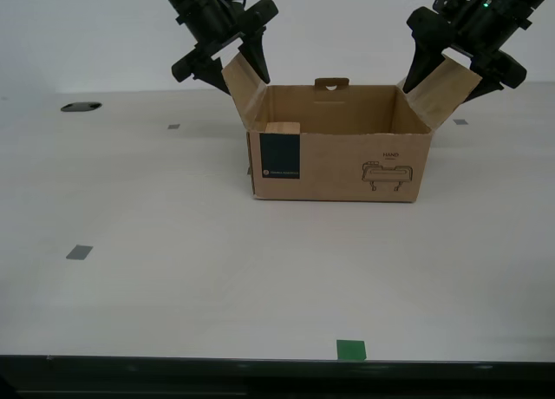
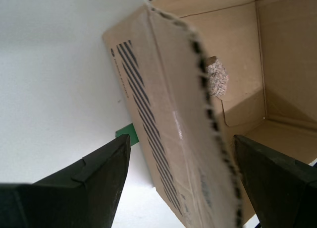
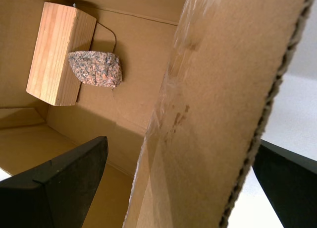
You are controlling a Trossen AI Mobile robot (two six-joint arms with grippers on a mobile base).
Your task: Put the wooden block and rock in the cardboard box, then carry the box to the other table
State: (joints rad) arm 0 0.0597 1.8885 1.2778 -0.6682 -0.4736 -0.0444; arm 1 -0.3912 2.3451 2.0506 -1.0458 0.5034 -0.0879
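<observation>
Cardboard box (image 1: pixel 338 160) | flaps straddled, ungripped: first hand (image 3: pixel 178 188), second hand (image 2: pixel 181 181) spread

Tape marks and a dark opening on the pale table

A pale, smooth table (image 1: pixel 173 269) is filling most of the exterior view, with a plain white wall (image 1: pixel 347 26) standing behind its far edge. A green tape square (image 1: pixel 351 349) is lying at the table's near edge, a little toward the exterior view's right of centre. A grey tape square (image 1: pixel 79 251) is sitting nearer the exterior view's left edge of the table, and two smaller grey tape marks, one (image 1: pixel 173 127) and another (image 1: pixel 460 121), are lying toward the far edge. A dark oval opening (image 1: pixel 81 107) is showing at the table's far corner on the exterior view's left.
</observation>
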